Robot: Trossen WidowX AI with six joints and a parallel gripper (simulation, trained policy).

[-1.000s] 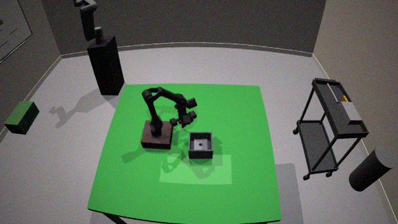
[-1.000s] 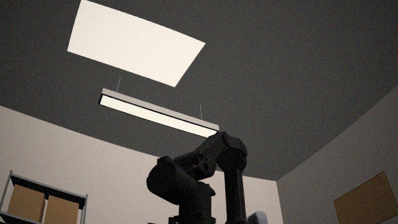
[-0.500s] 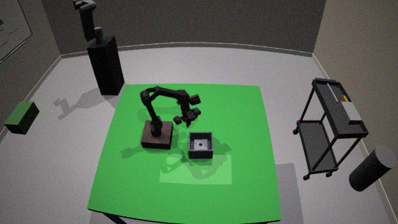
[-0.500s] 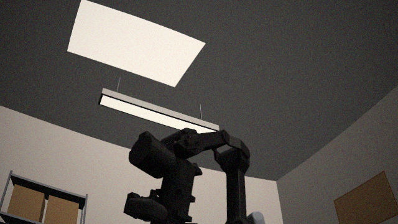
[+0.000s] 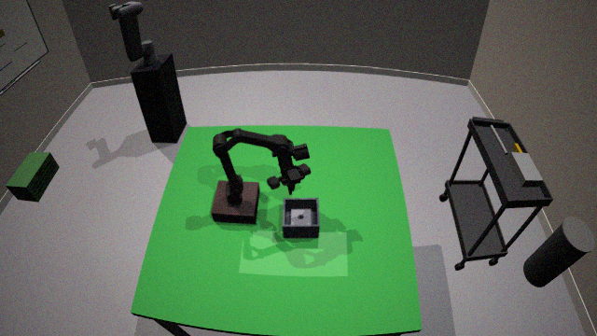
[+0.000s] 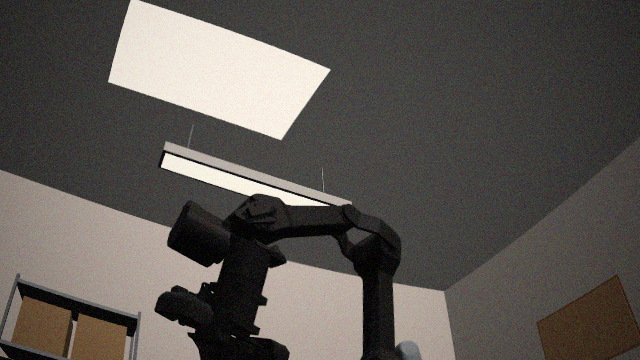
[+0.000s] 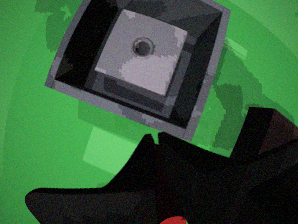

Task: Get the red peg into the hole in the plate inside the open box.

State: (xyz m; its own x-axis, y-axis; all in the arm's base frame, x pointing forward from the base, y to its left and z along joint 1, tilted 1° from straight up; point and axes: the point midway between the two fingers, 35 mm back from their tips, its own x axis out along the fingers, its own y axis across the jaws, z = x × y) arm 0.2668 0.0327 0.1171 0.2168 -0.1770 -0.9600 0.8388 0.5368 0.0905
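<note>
Fingers closed on the red peg (image 7: 174, 220), near the open box (image 5: 300, 231) (image 7: 116, 111). No writing legible.

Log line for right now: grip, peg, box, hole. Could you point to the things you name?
gripper (image 5: 291, 190) (image 7: 154, 139): shut on red peg (image 7: 174, 220) | peg: outside open box (image 5: 300, 231) (image 7: 117, 110) | hole (image 5: 300, 217) (image 7: 143, 47): unfilled | insertion: not done
</note>
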